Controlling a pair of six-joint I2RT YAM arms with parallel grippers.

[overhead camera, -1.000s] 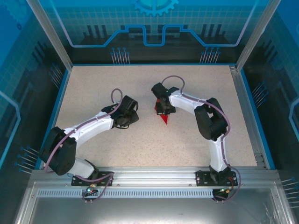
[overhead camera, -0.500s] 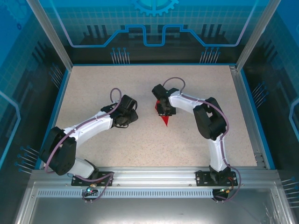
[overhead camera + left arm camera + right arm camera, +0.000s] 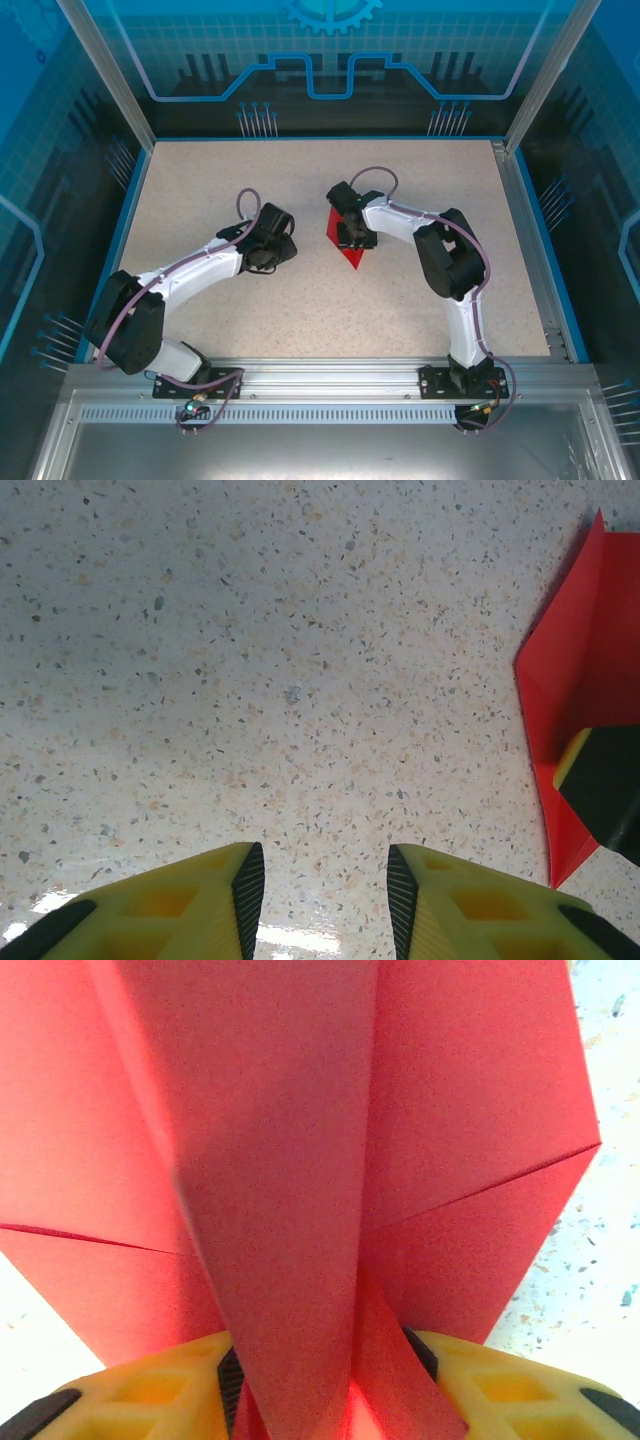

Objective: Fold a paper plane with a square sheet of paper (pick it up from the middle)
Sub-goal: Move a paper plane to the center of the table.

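Seen from above, two robot arms reach toward the middle of a speckled table (image 3: 200, 190). The red paper plane (image 3: 348, 258) lies on the table near its centre, with its sharp tip pointing toward the arms' bases. The right pincer (image 3: 352, 233) sits directly over the plane's wider end. The left pincer (image 3: 274, 247) hovers to the left, apart from the paper.

Here is what has just changed. A second ago the right pincer was pinched shut on the plane's centre ridge, and the paper looked like a narrow dart. Now its jaws have parted, and the paper has relaxed into a wider kite shape.

In the right wrist view, the paper plane (image 3: 300, 1160) rises between the yellow fingers of the right pincer (image 3: 320, 1385). The fingers stand apart on either side of the ridge and do not squeeze it.

The left wrist view shows the left pincer (image 3: 322, 885) open as before, holding nothing, over bare table (image 3: 250, 680). The edge of the paper plane (image 3: 585, 670) lies off to the right.

We judge that the crease has been pressed and let go, so the plane looks nearly finished. Its wings may spring open further.
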